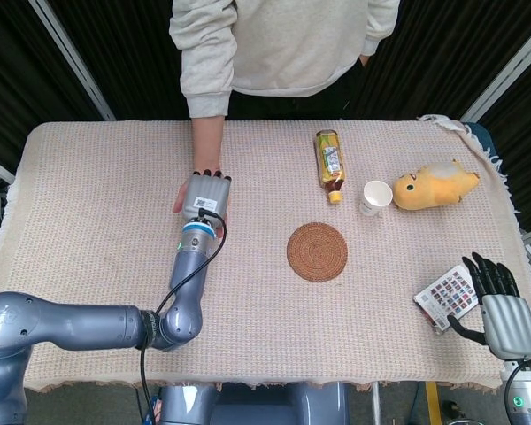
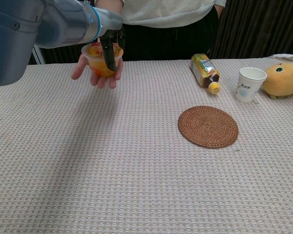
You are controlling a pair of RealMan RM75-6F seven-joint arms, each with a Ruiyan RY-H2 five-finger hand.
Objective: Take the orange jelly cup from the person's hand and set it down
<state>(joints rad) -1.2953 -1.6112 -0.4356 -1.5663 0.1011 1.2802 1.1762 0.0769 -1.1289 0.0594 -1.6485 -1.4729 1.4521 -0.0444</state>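
Note:
The orange jelly cup (image 2: pixel 100 62) rests in the person's upturned palm (image 2: pixel 94 74) above the table's far left part. My left hand (image 1: pixel 203 196) lies over the cup from above and hides it in the head view. In the chest view a dark finger (image 2: pixel 109 52) curls down the cup's front, so the hand grips the cup while the palm stays beneath it. My right hand (image 1: pixel 501 311) hangs open over the table's near right part, holding nothing.
A round woven coaster (image 1: pixel 317 251) lies mid-table. Behind it are a lying drink bottle (image 1: pixel 330 164), a paper cup (image 1: pixel 375 197) and a yellow plush toy (image 1: pixel 434 186). A colourful card (image 1: pixel 447 297) sits beside my right hand. The person stands at the far edge.

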